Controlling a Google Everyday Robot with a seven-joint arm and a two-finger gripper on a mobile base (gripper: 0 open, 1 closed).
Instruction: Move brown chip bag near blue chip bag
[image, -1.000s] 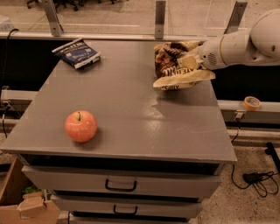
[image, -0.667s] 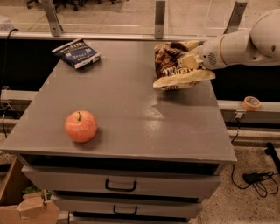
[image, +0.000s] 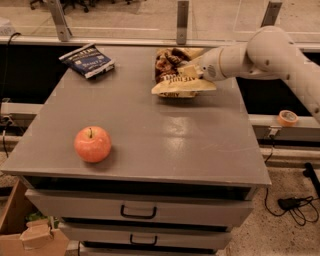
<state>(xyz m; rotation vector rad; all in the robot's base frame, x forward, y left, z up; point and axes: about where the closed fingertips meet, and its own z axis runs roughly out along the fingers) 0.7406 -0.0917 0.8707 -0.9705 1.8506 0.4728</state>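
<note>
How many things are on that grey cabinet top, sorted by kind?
Chip bags: 2 (brown chip bag, blue chip bag)
Apples: 1 (apple)
Total: 3
The gripper is against the brown chip bag's right side and is not counted.

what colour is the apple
Red-orange apple, camera view; end effector at the brown bag.
</note>
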